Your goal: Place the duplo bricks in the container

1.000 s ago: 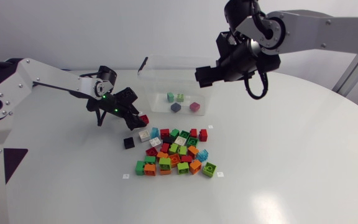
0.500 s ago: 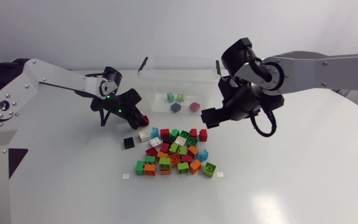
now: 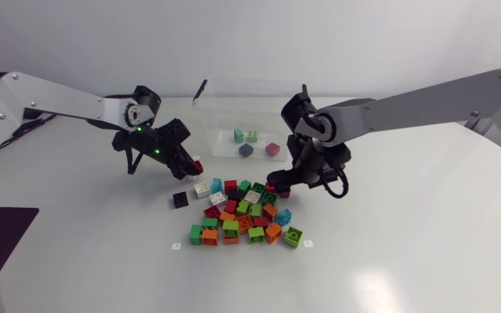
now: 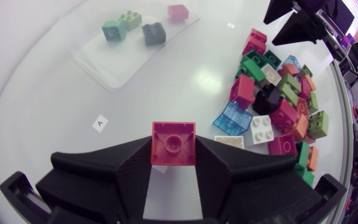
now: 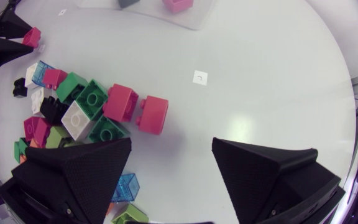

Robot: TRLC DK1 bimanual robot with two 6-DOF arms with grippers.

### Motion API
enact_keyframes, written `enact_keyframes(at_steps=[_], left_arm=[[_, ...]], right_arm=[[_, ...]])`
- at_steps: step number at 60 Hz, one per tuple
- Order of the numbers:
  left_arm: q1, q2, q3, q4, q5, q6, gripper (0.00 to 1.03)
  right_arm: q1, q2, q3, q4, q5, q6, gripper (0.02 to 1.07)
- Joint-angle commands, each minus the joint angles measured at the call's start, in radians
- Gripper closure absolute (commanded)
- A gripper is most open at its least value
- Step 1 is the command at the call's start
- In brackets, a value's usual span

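While my left gripper [image 4: 173, 155] pinches a red duplo brick [image 4: 173, 140] above bare counter [image 3: 407, 226], the clear container [image 3: 207, 100] lies ahead, with open room between. The brick pile [image 3: 243, 213] sits beside it. My right gripper [image 5: 171, 146], fingers spread and empty, hovers at the pile's container-side edge, beside an outlying red brick [image 5: 152, 114].

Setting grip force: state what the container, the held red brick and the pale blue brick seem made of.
The container: clear thin plastic, probably; the bricks inside show through its walls.
The red brick: opaque hard plastic, likely; even-coloured, hollow underside with a crisp moulded tube.
The pale blue brick: translucent plastic, seemingly; the pale surface beneath shows through it.
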Motion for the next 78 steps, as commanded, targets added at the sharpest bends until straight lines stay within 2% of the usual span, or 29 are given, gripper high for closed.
enact_keyframes(at_steps=[1, 10, 13, 22, 29, 36, 45, 58, 62, 78], left_arm=[[0.007, -0.093, -0.039, -0.008, 0.027, 0.008, 0.85], [0.019, -0.189, -0.061, -0.004, 0.050, -0.027, 0.85], [0.024, -0.220, -0.062, 0.005, 0.055, -0.053, 0.85], [0.024, -0.309, -0.078, 0.007, 0.073, -0.088, 0.85], [0.015, -0.363, -0.085, 0.010, 0.081, -0.119, 0.85], [-0.004, -0.404, -0.091, 0.050, 0.081, -0.171, 0.85], [-0.042, -0.410, -0.081, 0.116, 0.080, -0.242, 0.85], [-0.086, -0.395, -0.051, 0.219, 0.044, -0.358, 0.85], [-0.094, -0.379, -0.032, 0.238, 0.026, -0.389, 0.85], [-0.123, -0.289, 0.053, 0.294, -0.042, -0.475, 0.85]], right_arm=[[0.013, 0.044, 0.048, -0.014, 0.006, 0.044, 0.17], [0.026, 0.093, 0.093, -0.027, 0.006, 0.064, 0.23], [0.026, 0.111, 0.102, -0.020, 0.008, 0.072, 0.31], [0.024, 0.137, 0.103, 0.003, 0.016, 0.073, 0.45], [0.024, 0.145, 0.105, 0.011, 0.022, 0.076, 0.50], [0.024, 0.156, 0.109, 0.016, 0.022, 0.076, 0.52], [0.020, 0.156, 0.090, 0.071, 0.022, 0.069, 0.67], [0.012, 0.113, 0.036, 0.114, 0.017, 0.049, 0.70], [0.012, 0.082, 0.001, 0.152, 0.014, 0.038, 0.76], [-0.007, -0.091, -0.116, 0.152, 0.014, 0.007, 0.76]])
